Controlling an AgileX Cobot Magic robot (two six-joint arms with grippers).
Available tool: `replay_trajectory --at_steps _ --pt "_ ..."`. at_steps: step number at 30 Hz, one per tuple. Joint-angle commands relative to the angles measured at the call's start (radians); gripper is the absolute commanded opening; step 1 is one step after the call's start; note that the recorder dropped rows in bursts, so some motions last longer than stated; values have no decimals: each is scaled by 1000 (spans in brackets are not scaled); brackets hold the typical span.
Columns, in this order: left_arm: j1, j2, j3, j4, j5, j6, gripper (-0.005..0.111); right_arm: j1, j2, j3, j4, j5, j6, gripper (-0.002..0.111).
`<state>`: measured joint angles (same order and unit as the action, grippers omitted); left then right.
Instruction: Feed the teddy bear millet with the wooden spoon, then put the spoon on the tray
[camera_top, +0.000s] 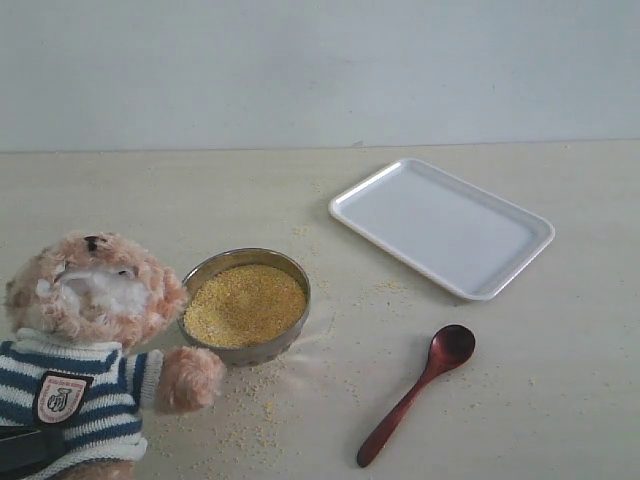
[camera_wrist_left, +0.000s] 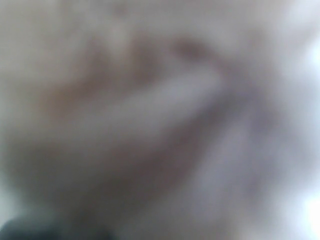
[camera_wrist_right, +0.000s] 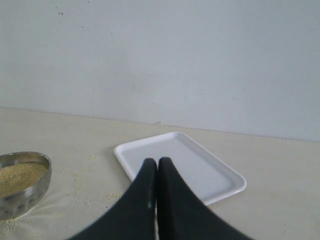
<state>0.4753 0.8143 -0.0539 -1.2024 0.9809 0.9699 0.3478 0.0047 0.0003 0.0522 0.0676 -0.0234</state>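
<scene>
Your right gripper (camera_wrist_right: 157, 161) had its two black fingers pressed together tip to tip, pinching nothing and touching nothing. It hung above the pale table (camera_top: 560, 380).

Its wrist camera looked across the flat white rectangular tray (camera_wrist_right: 180, 160) with rounded corners and a low rim. The round metal bowl (camera_top: 250, 352) sat at the edge of that view. The slim dark reddish-brown wooden spoon (camera_top: 412, 398) did not appear in that view at all.

The exterior view showed the spoon lying flat on the table, to the right of the bowl, apart from it and nearer the camera. Its long axis ran diagonally, the oval head pointing up toward the tray and the tapered handle end pointing away toward the near edge. That was your right arm's side of the bowl, so the right gripper was likely the nearer one. It would have needed to spread its fingers before closing across the handle.

The tray lay empty, to the right of the bowl and farther back.

Fine yellow millet (camera_top: 245, 303) filled the bowl, with loose grains scattered around it.

The fluffy light-brown teddy bear (camera_top: 90, 300), in a navy-and-white striped shirt, sat just left of the bowl, one paw beside its wall.

Your left wrist camera gave only a pale brown and grey blur, but the exterior view showed the left gripper at the teddy bear's shirt, likely holding the bear.
</scene>
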Motion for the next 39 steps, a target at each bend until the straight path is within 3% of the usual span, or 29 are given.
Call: replay_trajectory --at_steps 1,15,21,26,33,39 --pt "3 -8 2 -19 25 0 5 1 -5 0 -4 -3 -1 0" --pt "3 -8 2 -19 17 30 5 1 -5 0 -1 -41 8 0" --pt "3 -8 2 -19 17 30 5 1 -5 0 125 -169 271 0" --pt "3 -8 2 -19 12 30 5 1 -5 0 197 -151 460 0" --pt "3 -8 2 -19 12 30 5 1 10 -101 197 94 298 0" --pt "3 -8 2 -19 12 30 5 1 302 -358 202 434 96 0"
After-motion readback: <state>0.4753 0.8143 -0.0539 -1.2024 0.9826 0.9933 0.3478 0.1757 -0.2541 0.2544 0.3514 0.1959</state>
